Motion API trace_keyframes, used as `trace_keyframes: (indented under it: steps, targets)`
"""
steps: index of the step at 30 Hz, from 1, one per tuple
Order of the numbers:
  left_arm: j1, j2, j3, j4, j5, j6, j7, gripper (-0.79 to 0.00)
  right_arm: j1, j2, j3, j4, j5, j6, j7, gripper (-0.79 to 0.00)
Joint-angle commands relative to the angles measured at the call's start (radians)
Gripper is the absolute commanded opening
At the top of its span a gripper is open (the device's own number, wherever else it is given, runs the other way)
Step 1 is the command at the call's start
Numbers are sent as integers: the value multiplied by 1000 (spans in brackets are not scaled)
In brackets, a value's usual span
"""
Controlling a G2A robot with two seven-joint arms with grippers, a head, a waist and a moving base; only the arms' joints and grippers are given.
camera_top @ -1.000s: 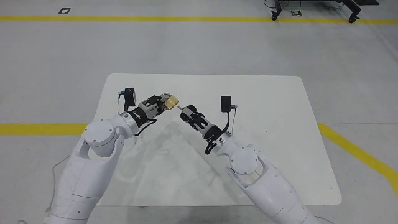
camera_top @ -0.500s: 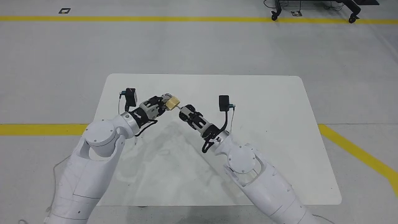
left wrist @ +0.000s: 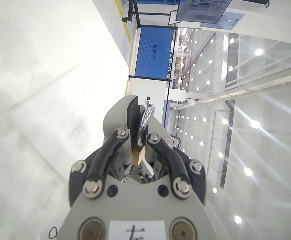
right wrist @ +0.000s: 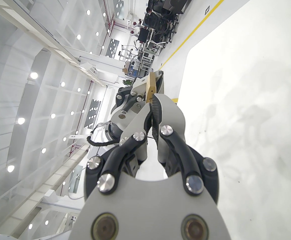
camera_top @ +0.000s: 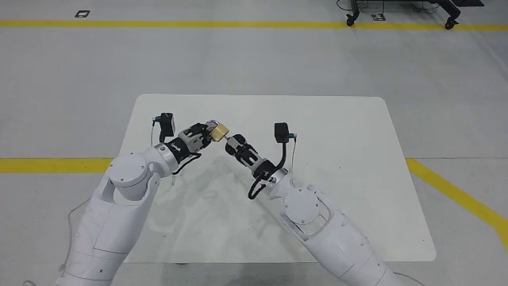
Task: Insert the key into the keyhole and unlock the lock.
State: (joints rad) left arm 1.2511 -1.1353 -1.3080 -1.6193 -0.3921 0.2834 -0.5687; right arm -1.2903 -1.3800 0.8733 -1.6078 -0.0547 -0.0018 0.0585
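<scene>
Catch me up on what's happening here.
The left gripper holds a brass lock up over the table. The right gripper, pinching the key, sits with its tip right at the lock's free end. Whether the key is already in the keyhole can't be told.

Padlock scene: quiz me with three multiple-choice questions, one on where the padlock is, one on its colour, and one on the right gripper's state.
1. Where is the padlock?
A) held in the left gripper above the table
B) lying flat on the table
C) down on the floor

2. What colour is its body?
A) black
B) red
C) brass-gold

3. How do the fingers of the right gripper stand?
A) spread wide
B) shut together
C) pressed flat on the table

Answers:
1. A, the left fingers clamp it in the air.
2. C, it shows gold in the top and right wrist views.
3. B, the pads meet, with the tips at the padlock.
</scene>
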Motion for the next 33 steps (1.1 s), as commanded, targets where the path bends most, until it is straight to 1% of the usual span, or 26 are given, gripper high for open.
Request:
trace_keyframes:
  steps: [1, 8, 9, 10, 16, 21, 23, 24, 26, 27, 30, 33]
  targets:
    - [0, 0, 3, -1, 2, 1, -1, -785, 2, -2, -2, 2, -3, 1, -4, -785]
    - [-2, 1, 5, 0, 7, -1, -14, -785, 16, -11, 4, 23, 1, 0, -11, -785]
    - [-2, 1, 5, 0, 8, -1, -14, -785, 17, -12, 4, 25, 4, -1, -11, -594]
    - [-2, 1, 5, 1, 7, 0, -15, -785, 18, -13, 5, 25, 6, -1, -12, 0]
    - [-3, 1, 1, 3, -1, 14, -9, -785, 4, -14, 24, 10, 1, -10, -14, 0]
    - [-5, 1, -8, 10, -15, 31, -3, -785, -30, -8, 61, -28, 14, -29, -1, 0]
    - [-7, 0, -13, 24, -56, 69, -16, -785, -48, -4, 83, -51, 19, -45, 6, 0]
    - [-11, -1, -18, 40, -114, 103, -37, -785, -58, -2, 95, -68, 22, -59, 11, 0]
    - [-27, -2, -25, 70, -164, 171, -56, -785, -83, 4, 117, -106, 61, -117, 56, 0]
    - [-35, -3, -24, 85, -198, 205, -78, -785, -93, 6, 125, -126, 109, -160, 102, 0]
    - [-55, -5, -21, 116, -274, 253, -132, -785, -109, 14, 151, -148, 194, -283, 221, 0]
    - [-74, -6, -15, 152, -343, 308, -189, -785, -105, 16, 154, -144, 242, -364, 302, 0]
